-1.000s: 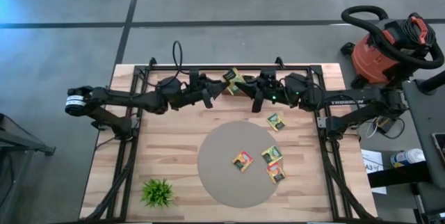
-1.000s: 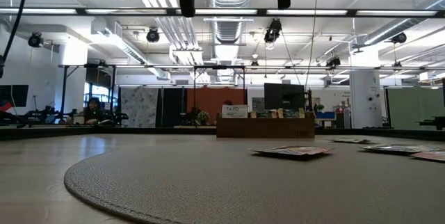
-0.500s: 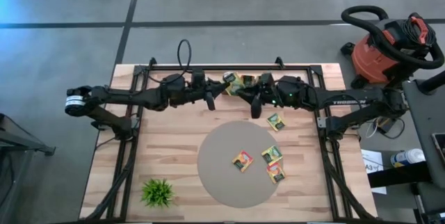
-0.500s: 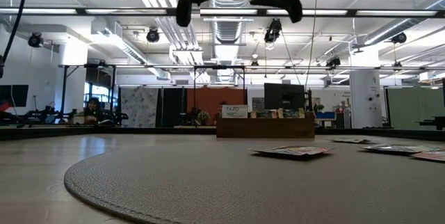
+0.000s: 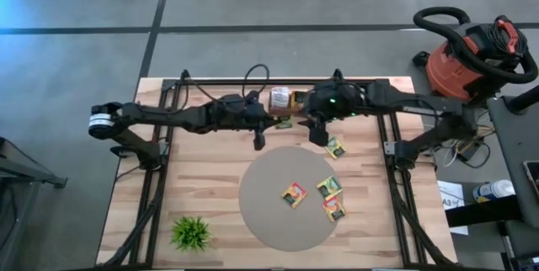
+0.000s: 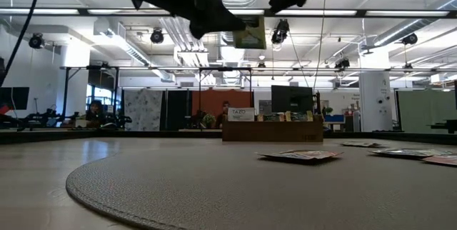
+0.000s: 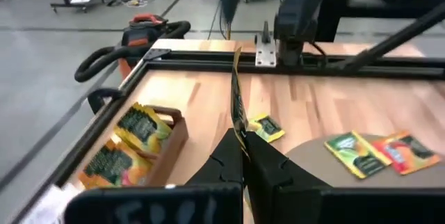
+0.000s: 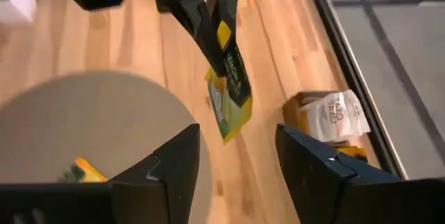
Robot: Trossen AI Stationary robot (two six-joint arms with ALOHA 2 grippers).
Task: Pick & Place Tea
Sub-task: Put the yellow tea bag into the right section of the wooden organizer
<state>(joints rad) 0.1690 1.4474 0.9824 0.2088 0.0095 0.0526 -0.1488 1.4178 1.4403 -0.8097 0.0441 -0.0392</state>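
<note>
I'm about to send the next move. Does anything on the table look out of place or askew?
One sachet lies on bare wood, just off the round mat, while three others lie on it. Otherwise nothing looks spilled or damaged. The left gripper holds a sachet in the air, and the right gripper is open beside it.

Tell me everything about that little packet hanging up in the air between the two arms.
The tea sachet is small, flat and square, yellow-green with a dark label panel, seemingly paper or foil. The left claw, shut, pinches its upper edge, so it hangs on edge above the bare wood table, just off the round grey mat. The right claw stands open close by, not touching it. Seen edge-on from the left wrist, it is very thin.
</note>
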